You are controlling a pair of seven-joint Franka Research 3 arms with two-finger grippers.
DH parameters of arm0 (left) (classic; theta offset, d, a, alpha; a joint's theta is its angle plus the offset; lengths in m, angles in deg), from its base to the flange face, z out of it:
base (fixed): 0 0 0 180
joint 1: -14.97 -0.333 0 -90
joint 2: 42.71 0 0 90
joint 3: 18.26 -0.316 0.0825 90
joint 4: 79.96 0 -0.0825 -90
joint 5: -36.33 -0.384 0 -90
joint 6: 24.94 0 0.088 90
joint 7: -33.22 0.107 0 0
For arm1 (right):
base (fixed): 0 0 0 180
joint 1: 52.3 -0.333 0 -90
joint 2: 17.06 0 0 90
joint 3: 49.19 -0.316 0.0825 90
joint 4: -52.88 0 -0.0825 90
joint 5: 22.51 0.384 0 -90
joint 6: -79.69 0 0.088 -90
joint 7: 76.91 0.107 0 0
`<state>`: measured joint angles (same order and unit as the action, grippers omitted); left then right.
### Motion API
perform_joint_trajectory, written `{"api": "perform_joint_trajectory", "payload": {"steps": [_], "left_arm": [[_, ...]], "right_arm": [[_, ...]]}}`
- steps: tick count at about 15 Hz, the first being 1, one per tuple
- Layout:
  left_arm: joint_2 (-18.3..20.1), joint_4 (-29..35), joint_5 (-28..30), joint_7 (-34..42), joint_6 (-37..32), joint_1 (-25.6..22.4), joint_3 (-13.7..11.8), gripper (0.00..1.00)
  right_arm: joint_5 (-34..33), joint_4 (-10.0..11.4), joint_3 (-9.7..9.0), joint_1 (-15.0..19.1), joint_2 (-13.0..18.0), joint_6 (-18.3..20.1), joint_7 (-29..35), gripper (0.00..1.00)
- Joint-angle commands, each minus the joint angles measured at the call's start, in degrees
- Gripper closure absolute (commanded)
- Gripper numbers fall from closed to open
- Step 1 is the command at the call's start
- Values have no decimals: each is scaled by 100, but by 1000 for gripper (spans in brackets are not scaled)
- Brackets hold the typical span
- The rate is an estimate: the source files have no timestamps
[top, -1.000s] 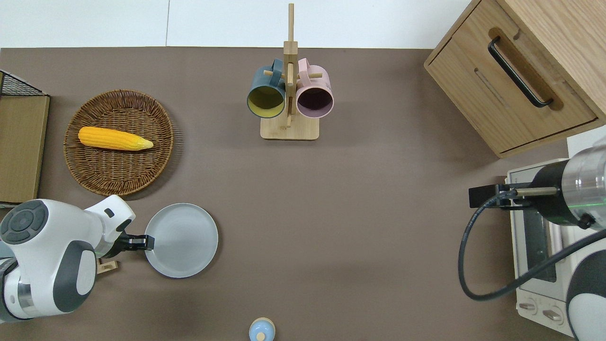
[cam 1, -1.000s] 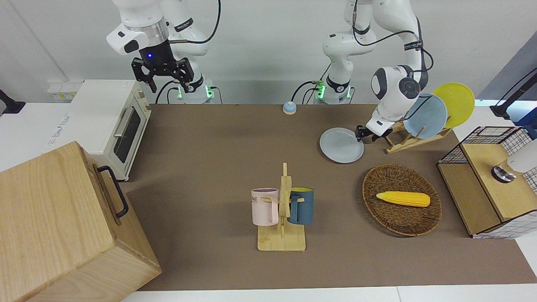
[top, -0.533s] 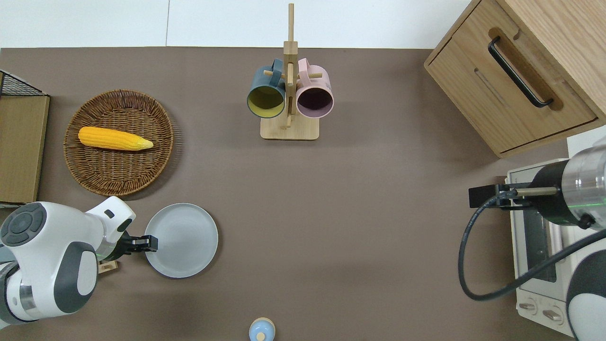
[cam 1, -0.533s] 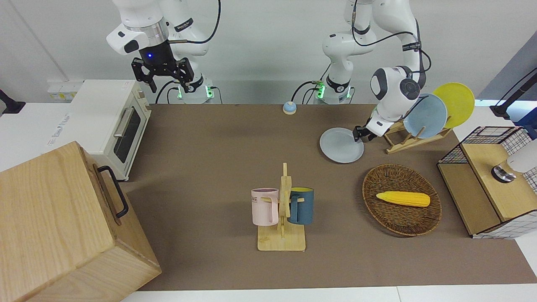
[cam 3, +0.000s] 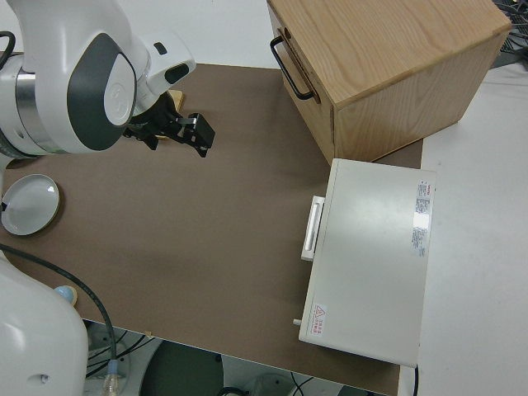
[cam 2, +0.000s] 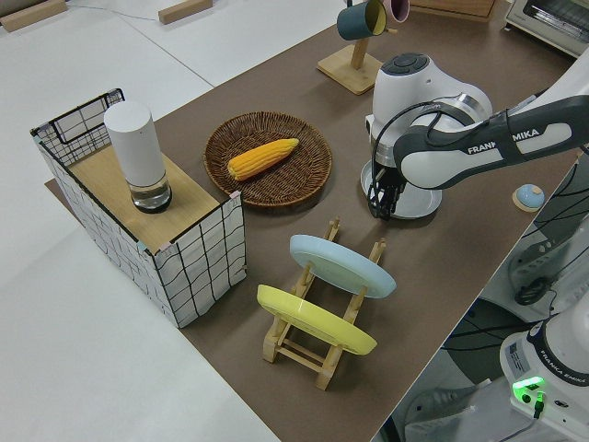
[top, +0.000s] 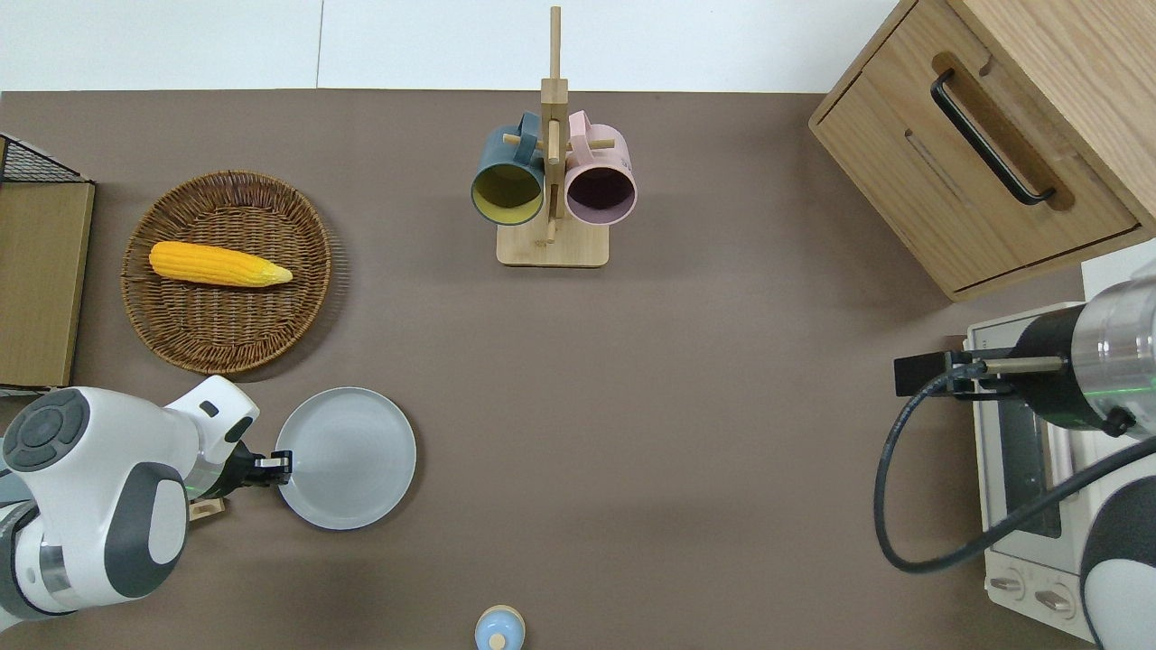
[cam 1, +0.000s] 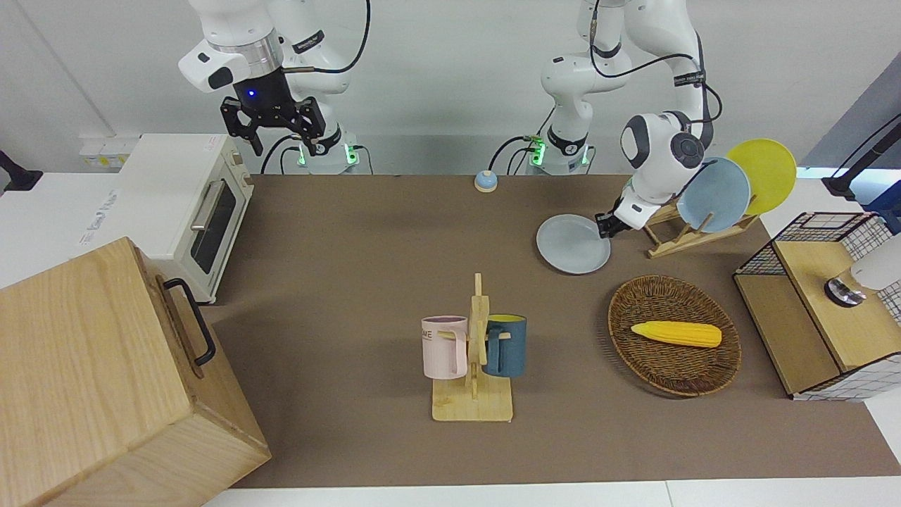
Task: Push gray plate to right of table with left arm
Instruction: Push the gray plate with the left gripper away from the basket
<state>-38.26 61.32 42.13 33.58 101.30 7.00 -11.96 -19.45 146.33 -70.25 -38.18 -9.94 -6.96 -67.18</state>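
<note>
The gray plate (top: 352, 456) lies flat on the brown table (top: 632, 406), nearer to the robots than the wicker basket; it also shows in the front view (cam 1: 570, 246). My left gripper (top: 276, 465) is low at the plate's rim on the side toward the left arm's end of the table, touching or just over the rim, fingers together. It also shows in the front view (cam 1: 604, 227) and the left side view (cam 2: 380, 201). My right gripper (cam 1: 271, 130) is parked, open and empty.
A wooden rack holds a sky-blue plate (cam 1: 714, 195) and a yellow plate (cam 1: 764, 172) close to the left arm. A wicker basket (top: 181, 348) holds a corn cob (top: 217, 264). A mug tree (top: 551, 244), a small bell (top: 498, 629), a toaster oven (cam 1: 176, 197) and a wooden cabinet (cam 1: 91, 373) stand around.
The left gripper's tip edged onto the plate's rim. The plate has not visibly moved. The right arm is still.
</note>
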Motion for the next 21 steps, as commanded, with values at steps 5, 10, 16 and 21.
{"api": "perform_joint_trajectory", "payload": {"steps": [5,10,16,21], "left_arm": [[117,162,211,-220,146,-3,20,967],[117,171,264,-334,146,6,55,1000],[91,241,378,-527,182,111,91,1000],[82,259,589,-817,190,340,169,1000]], "right_arm": [[124,156,-100,170,157,8,64,5],[124,156,-100,170,157,8,64,5],[124,156,-100,170,157,8,64,5],[124,156,-100,170,157,8,64,5]]}}
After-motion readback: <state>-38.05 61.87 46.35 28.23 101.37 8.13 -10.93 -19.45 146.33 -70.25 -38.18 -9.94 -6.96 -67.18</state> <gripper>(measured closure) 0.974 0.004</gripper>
